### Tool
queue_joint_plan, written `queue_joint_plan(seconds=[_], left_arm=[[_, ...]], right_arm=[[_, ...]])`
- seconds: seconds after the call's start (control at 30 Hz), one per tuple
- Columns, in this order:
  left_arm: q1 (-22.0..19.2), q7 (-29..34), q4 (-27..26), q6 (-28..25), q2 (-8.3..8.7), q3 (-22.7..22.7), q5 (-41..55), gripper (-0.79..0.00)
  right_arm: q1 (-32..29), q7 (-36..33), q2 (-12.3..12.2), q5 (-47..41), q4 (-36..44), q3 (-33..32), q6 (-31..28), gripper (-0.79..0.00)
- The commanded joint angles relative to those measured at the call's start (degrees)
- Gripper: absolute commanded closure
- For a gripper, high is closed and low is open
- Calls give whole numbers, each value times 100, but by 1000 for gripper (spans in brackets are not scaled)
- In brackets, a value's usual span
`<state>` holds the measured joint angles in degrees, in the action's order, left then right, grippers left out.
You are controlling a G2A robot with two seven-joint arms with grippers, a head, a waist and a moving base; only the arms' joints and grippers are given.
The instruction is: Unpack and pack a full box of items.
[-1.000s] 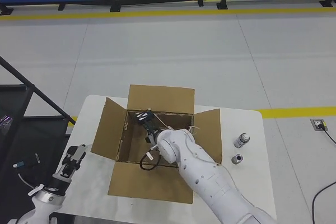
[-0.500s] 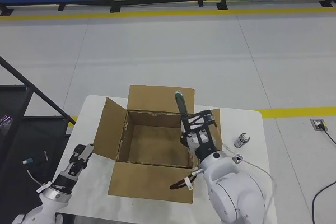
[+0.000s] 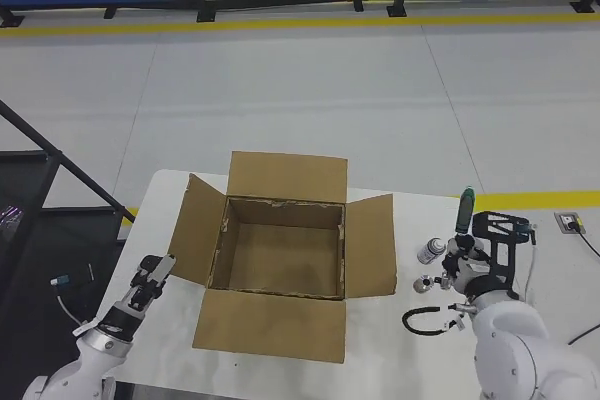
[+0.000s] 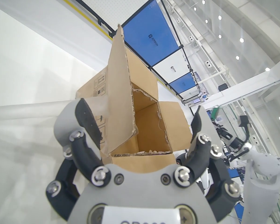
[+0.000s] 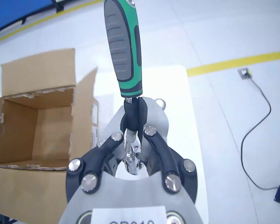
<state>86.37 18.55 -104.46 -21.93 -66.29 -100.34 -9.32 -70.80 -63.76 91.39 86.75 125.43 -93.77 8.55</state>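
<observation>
At the right edge of the counter [image 3: 405, 215] the right pincer [image 5: 133, 115] clamps the green-handled ratchet [image 5: 122, 38], seemingly unloading it; the left pincer [image 4: 142, 113] gapes empty.

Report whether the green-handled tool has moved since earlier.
Yes. The green-handled tool, in the right claw, went rightward from the brown cardboard box to beyond its flap.

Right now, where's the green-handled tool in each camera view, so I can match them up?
Top view: the green-handled tool sticks up from the right gripper, over the table's right end, right of the cardboard box.
Right wrist view: its handle juts out beyond the shut gripper.
Left wrist view: a green sliver past the box, by the far arm, is likely it.
Shared landmark: the open cardboard box.
</observation>
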Motion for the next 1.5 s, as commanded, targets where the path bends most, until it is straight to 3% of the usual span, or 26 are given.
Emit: queue_joint_plan(seconds=[0.0, 0.5, 1.3, 1.47], left_arm=[[-31, -3, -5, 27, 2, 5, 1, -785], [-162, -12, 62, 143, 16, 30, 2, -785], [-35, -21, -40, 169, 34, -114, 255, -785], [-2, -58, -59, 182, 33, -131, 299, -785]], right_arm=[[179, -285, -31, -257, -632, -378, -53, 0], [790, -500, -272, -683, -2981, -1181, -562, 0], [1397, -522, -497, -329, -4373, -887, -303, 0], [1444, -476, -540, -425, -4526, -900, -325, -80]])
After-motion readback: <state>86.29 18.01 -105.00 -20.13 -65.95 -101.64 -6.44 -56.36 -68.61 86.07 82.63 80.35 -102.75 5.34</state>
